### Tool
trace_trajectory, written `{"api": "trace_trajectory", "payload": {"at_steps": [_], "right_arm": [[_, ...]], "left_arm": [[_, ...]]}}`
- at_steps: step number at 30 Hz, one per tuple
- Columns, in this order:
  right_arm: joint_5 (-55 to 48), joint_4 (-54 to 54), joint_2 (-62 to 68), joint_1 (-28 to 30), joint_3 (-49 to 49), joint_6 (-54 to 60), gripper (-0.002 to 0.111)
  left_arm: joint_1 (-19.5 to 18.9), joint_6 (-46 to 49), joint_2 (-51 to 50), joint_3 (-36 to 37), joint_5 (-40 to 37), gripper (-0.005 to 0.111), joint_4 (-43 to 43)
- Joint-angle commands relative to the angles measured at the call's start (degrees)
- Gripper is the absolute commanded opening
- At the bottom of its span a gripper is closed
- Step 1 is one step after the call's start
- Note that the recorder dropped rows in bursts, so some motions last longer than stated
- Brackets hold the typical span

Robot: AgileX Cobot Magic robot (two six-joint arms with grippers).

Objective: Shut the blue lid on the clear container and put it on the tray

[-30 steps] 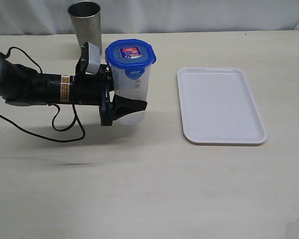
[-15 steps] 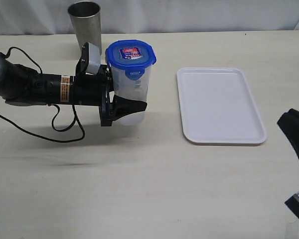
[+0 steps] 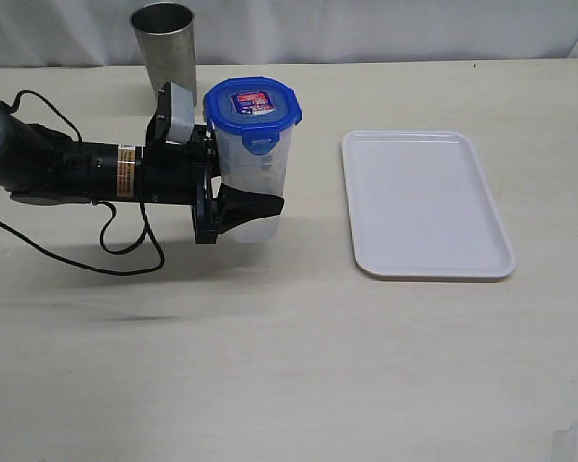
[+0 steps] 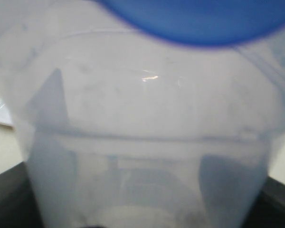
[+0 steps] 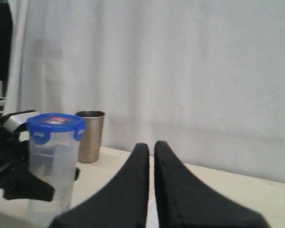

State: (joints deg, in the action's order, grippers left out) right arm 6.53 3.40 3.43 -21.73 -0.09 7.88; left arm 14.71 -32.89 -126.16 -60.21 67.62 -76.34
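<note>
The clear container (image 3: pixel 260 164) stands upright left of the tray (image 3: pixel 427 202), with the blue lid (image 3: pixel 252 104) sitting on its rim. My left gripper (image 3: pixel 258 194) comes in from the left and is shut on the container's lower half, one black finger across its near side. In the left wrist view the container (image 4: pixel 147 142) fills the picture under the lid (image 4: pixel 199 19). My right gripper (image 5: pixel 151 146) is shut with nothing between its fingers; it is out of the exterior view. Its camera looks across at the container (image 5: pixel 50 166) and the lid (image 5: pixel 55 122).
A grey steel cup (image 3: pixel 166 43) stands behind the container near the table's back edge, and the right wrist view shows the cup (image 5: pixel 90 135) too. A black cable (image 3: pixel 125 252) loops on the table beneath the left arm. A white curtain hangs behind the table.
Half a second ago the right gripper showed at the right edge of the exterior view; now it is out of that view. The left arm and container have not moved.
</note>
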Motion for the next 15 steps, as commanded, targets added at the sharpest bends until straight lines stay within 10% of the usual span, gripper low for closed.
{"api": "trace_trajectory", "payload": {"at_steps": [1, 15], "right_arm": [[-0.51, -0.49, -2.18, 8.98, 0.09, -0.12, 0.004], [-0.94, -0.49, -3.43, 19.22, 0.09, -0.12, 0.004]], "left_arm": [[-0.07, -0.36, 1.03, -0.11, 2.35, 0.0, 0.06], [-0.07, -0.36, 1.03, -0.11, 2.35, 0.0, 0.32]]}}
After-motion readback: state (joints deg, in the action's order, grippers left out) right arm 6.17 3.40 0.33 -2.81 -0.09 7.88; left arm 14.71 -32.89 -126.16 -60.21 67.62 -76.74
